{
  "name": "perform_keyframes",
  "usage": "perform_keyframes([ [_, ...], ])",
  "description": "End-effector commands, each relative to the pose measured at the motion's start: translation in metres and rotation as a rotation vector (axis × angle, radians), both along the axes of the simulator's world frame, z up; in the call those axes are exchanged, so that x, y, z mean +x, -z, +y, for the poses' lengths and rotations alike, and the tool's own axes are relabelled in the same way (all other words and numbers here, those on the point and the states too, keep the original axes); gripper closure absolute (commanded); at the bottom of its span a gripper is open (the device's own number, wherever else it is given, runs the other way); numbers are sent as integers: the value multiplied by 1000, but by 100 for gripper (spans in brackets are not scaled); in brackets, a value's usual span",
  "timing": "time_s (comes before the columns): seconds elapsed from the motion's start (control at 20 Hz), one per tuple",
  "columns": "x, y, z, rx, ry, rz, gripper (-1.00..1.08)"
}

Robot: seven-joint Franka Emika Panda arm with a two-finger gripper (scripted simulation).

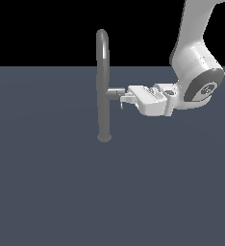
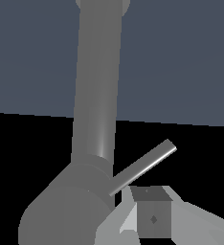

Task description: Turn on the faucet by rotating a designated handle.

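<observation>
The faucet [image 1: 103,81] is a tall grey pipe with an arched top, standing on a small round base. Its short side stub points toward the arm, and this stub with its thin light grey rod is the handle [image 1: 116,91]. My gripper [image 1: 124,99] lies level at the stub's end, its fingertips right by the rod. In the wrist view the pipe [image 2: 97,86] runs up the picture and the handle's rod [image 2: 142,167] slants out from the stub [image 2: 61,210], just above my fingertips [image 2: 152,215]. The fingers sit together with nothing between them.
The faucet stands on a flat dark grey-blue floor [image 1: 47,182] with nothing else on it. The white arm [image 1: 196,72] comes in from the exterior view's upper right.
</observation>
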State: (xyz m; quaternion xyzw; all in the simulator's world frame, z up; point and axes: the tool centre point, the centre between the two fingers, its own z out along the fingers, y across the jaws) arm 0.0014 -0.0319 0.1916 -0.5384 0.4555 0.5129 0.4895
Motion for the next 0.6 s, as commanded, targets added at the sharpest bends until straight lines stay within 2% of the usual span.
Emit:
perform_keyframes([
  [0.0, 4, 12, 2, -4, 4, 11, 108],
  [0.55, 19, 52, 3, -10, 15, 54, 108],
])
